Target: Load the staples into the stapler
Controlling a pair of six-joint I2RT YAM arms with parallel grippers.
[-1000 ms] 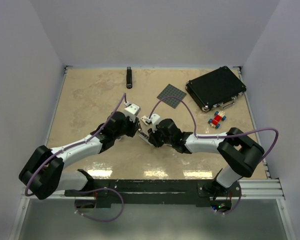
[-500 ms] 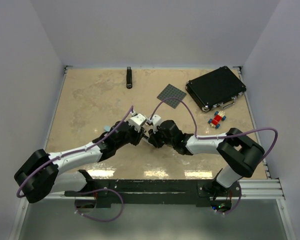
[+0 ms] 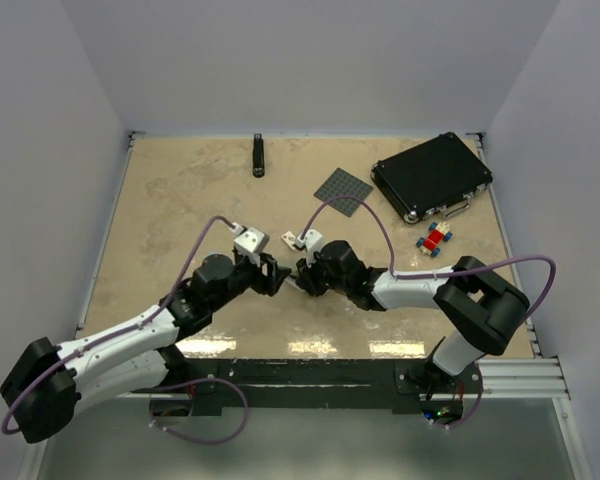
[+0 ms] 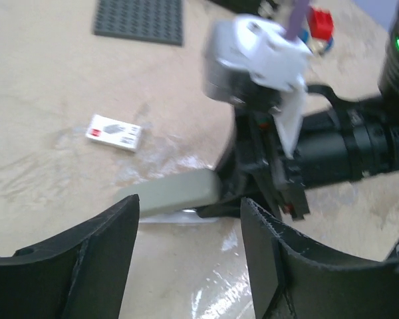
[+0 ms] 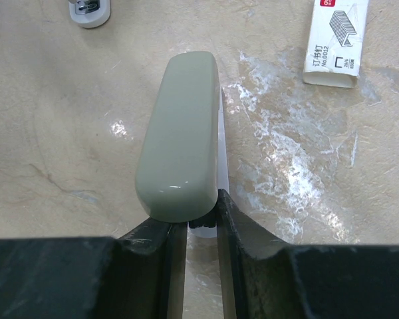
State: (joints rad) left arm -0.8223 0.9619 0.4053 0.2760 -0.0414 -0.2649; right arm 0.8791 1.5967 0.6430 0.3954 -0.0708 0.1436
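From above, the staples' box [image 3: 286,238] lies on the desk [image 3: 180,200], just far of where my wrists meet. Left wrist: my left jaws stand released and empty, the stapler [image 4: 176,193] lying beyond them. Right wrist: my right jaws clench the stapler's near end. It looks light, stiff, glossy and likely slippery; I'd grip its flat sides, not the rounded top.

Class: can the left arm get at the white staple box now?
Probably yes: the left pincer is open, and the staple box lies uncovered just beyond the stapler, which it must clear.
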